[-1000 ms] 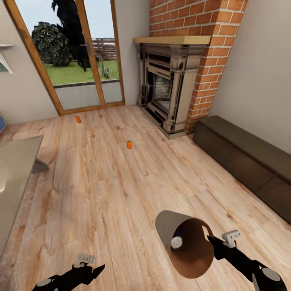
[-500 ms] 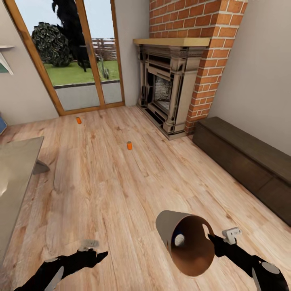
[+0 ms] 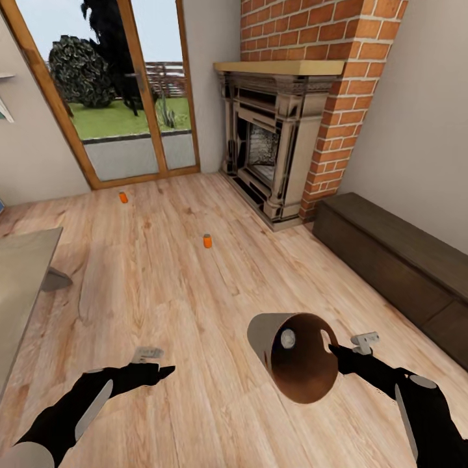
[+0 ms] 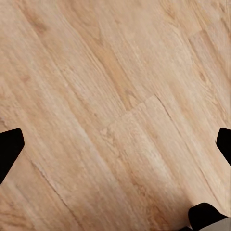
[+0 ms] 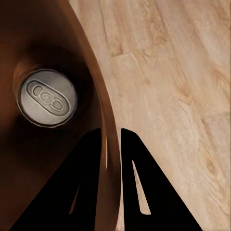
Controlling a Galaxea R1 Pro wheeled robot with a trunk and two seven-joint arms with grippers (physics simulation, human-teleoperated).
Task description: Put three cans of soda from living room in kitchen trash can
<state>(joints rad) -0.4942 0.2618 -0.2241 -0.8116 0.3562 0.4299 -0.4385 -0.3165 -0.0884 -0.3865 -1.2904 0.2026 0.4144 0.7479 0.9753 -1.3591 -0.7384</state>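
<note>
Item, living room floor, robot in transit: since the earlier frames I am bringing my left arm forward and extending it, the base is creeping ahead so the whole head view is shifting, and the carried bin is tipping up a little, its mouth rounder to the camera. My right gripper (image 3: pixel 333 351) is pinching the rim of the tash can (image 3: pixel 263 338), one finger inside and one outside the wall, nearly shut on it; one soda can (image 5: pixel 47 97) is lying in the bin's bottom, silvery top facing the wrist camera. My left gripper (image 3: pixel 162 372) is hanging over bare planks with its fingers spread wide and nothing between them. Two orange cans are standing upright on the floor (image 3: pixel 162 279), long axes vertical: the nearer can (image 3: pixel 207 241) at about 12 o'clock from the left fingertips, well apart, and the farther can (image 3: pixel 123 197) at about 11 o'clock, close to the glass doors (image 3: pixel 123 97). I am judging the free left arm the nearer and the only one available; the fireplace (image 3: pixel 273 140) is sitting at 1 o'clock.
</note>
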